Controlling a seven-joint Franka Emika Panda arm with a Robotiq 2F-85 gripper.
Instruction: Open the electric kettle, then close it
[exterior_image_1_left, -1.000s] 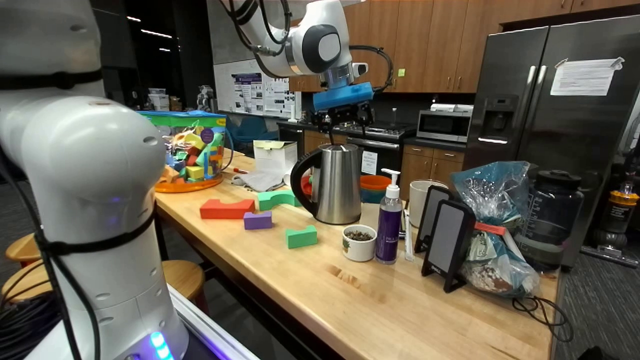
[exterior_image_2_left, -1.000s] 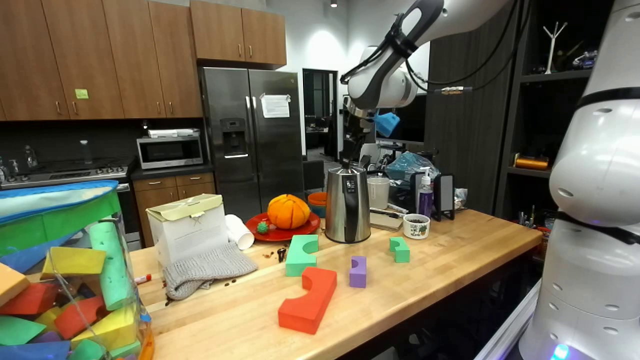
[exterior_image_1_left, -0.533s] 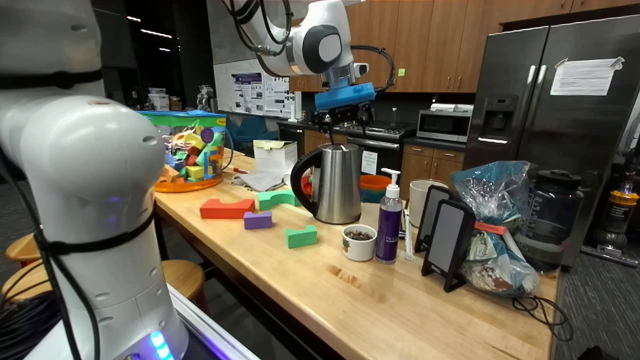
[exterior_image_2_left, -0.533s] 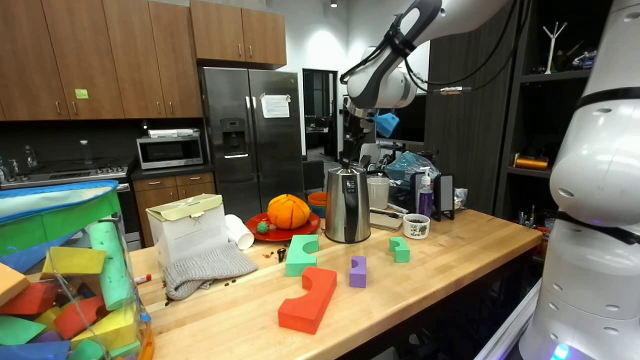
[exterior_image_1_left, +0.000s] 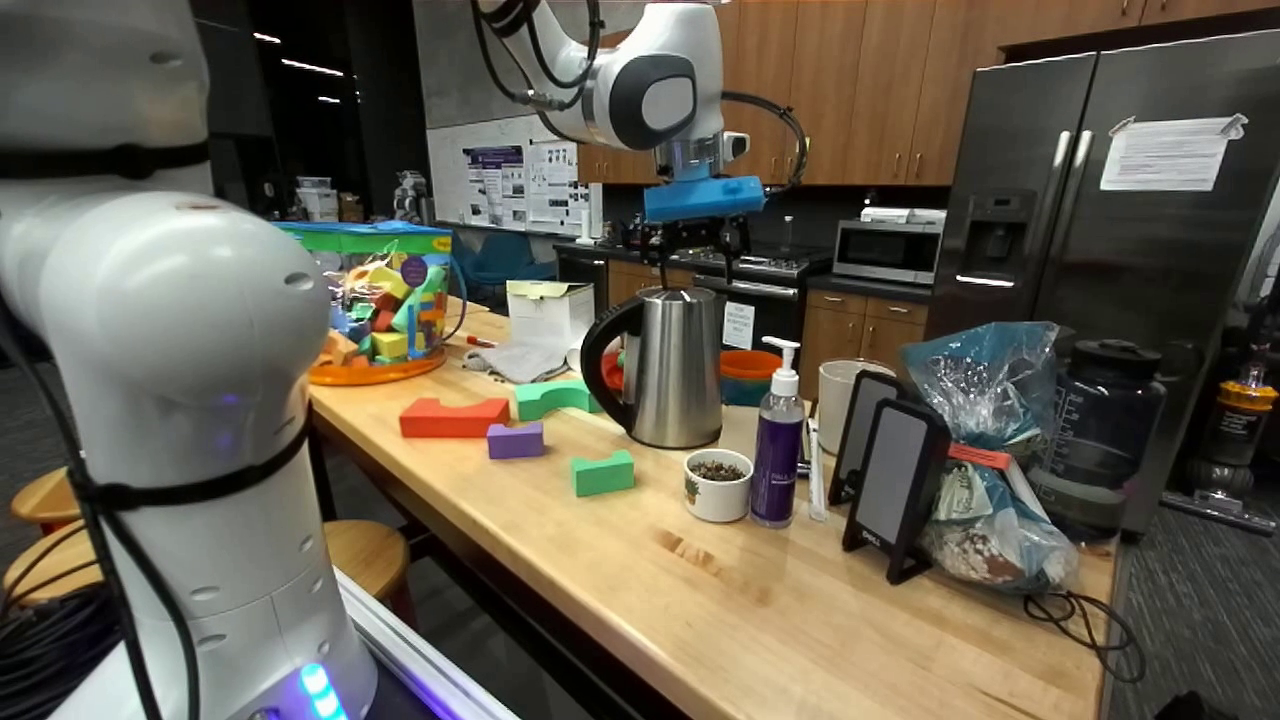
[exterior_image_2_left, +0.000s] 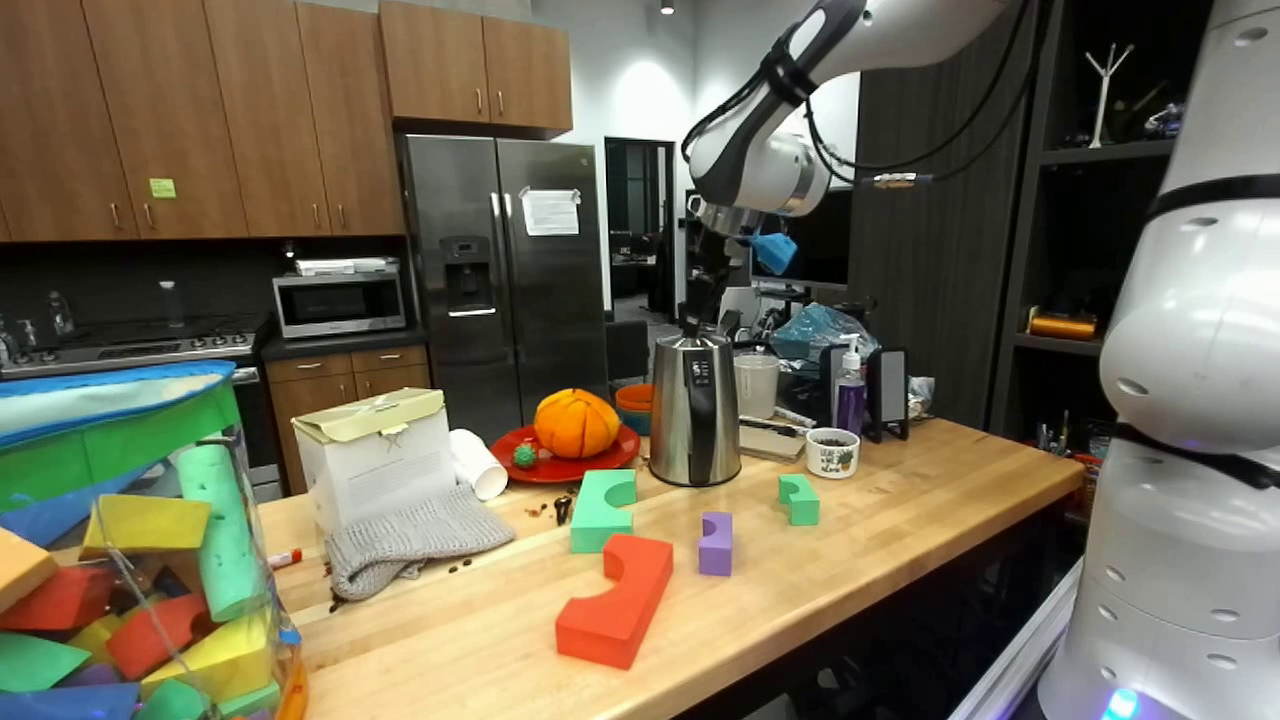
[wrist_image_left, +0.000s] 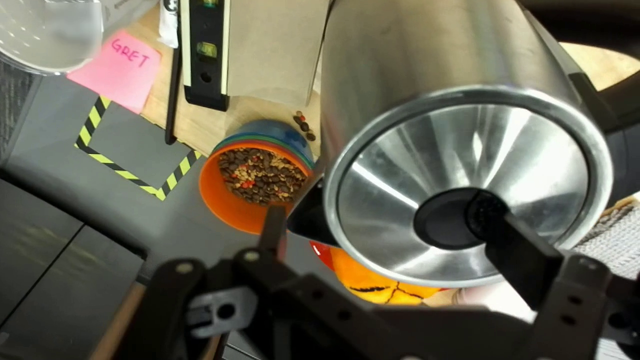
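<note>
The electric kettle (exterior_image_1_left: 680, 370) is a tall stainless-steel kettle standing upright on the wooden table; it also shows in an exterior view (exterior_image_2_left: 672, 420) and the wrist view (wrist_image_left: 415, 60). Its black handle (exterior_image_1_left: 592, 360) stands out to the side. The steel lid (wrist_image_left: 385, 200) sits inside the rim and looks closed, with a round black centre piece (wrist_image_left: 442, 220). My gripper (exterior_image_1_left: 697, 276) is open above the kettle, fingers wide apart. In the wrist view (wrist_image_left: 381, 217), one fingertip rests on or just over the black centre piece. The other finger is outside the rim, beyond the spout.
An orange bowl (wrist_image_left: 225, 210) of beans stands near the spout. A purple-labelled bottle (exterior_image_1_left: 777, 460), a white cup (exterior_image_1_left: 718, 490) and black speakers (exterior_image_1_left: 898, 480) stand nearby. Foam blocks (exterior_image_2_left: 615, 600), a red plate with a pumpkin (exterior_image_2_left: 577, 422) and a white box (exterior_image_2_left: 375, 460) share the table.
The wrist and upper gripper have shifted slightly right and down in an exterior view, changing the gripper's tilt. The fingertip stays at the lid's middle. The kettle has not moved.
</note>
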